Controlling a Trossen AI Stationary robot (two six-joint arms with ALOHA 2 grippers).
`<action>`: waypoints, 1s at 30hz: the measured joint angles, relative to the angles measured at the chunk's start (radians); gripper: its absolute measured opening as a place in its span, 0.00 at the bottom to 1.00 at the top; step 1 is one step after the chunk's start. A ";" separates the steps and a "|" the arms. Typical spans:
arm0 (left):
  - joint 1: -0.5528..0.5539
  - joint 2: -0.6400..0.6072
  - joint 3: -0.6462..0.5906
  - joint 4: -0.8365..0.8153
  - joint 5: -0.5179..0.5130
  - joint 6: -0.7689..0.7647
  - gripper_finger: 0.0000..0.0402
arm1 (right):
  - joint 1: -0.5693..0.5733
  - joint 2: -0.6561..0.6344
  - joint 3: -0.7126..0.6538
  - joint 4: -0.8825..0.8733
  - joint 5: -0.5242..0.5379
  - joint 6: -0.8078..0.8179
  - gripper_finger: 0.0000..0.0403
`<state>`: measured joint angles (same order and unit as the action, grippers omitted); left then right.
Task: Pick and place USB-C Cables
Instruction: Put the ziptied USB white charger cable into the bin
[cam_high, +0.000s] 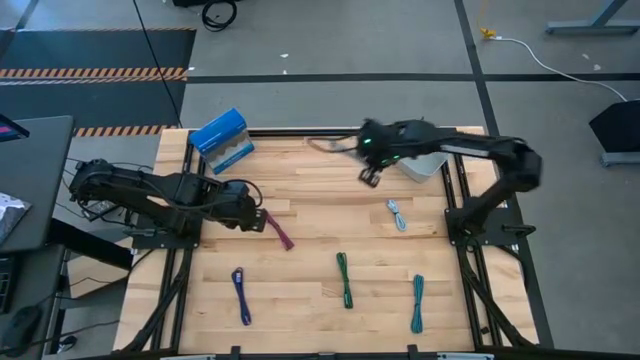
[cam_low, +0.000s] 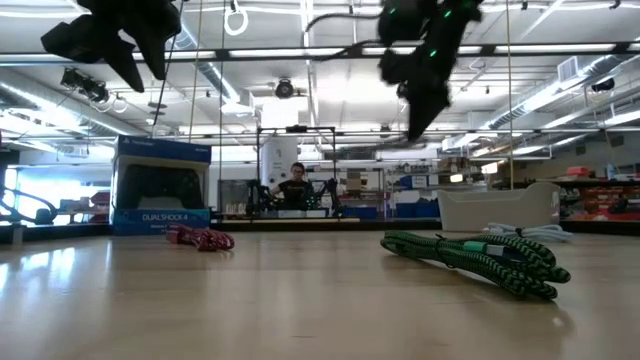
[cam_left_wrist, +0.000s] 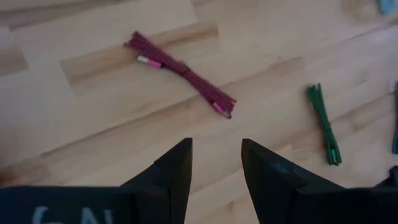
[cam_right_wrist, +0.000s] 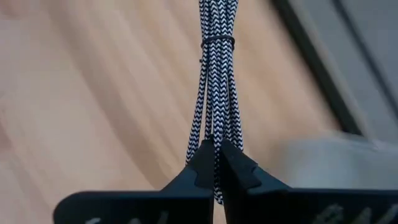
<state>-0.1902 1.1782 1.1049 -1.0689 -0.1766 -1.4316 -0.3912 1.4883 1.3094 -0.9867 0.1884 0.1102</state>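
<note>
Right tool (cam_right_wrist: 216, 163) clenched on grey cable (cam_right_wrist: 215, 93), bundle dangling above the tabletop (cam_high: 310, 200) near the tray (cam_high: 425, 165). Judgement: carry level, centre over tray before release. Left tool (cam_left_wrist: 214, 165) released, hovering near maroon cable (cam_left_wrist: 180, 70).

There were 6 USB-C cable bundles: 1 grey (cam_right_wrist: 215, 93), 1 light blue (cam_high: 397, 214), 1 maroon (cam_high: 279, 231), 1 purple-blue (cam_high: 241, 295), 1 green (cam_high: 344, 279), 1 teal (cam_high: 417, 302). 1 blue box (cam_high: 221, 139) and 1 clear tray (cam_high: 424, 166) were also there.
</note>
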 joint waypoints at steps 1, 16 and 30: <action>0.000 0.000 0.000 0.010 -0.008 0.012 0.36 | -0.015 -0.029 0.000 -0.046 0.028 0.005 0.02; 0.002 0.000 0.000 0.227 -0.048 0.117 0.36 | -0.340 -0.145 -0.048 -0.386 0.104 -0.186 0.02; 0.001 0.000 0.000 0.351 -0.090 0.188 0.36 | -0.485 -0.025 -0.049 -0.394 0.055 -0.291 0.02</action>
<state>-0.1894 1.1778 1.1053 -0.7174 -0.2666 -1.2439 -0.8765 1.4633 1.2608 -1.3811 0.2432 -0.1813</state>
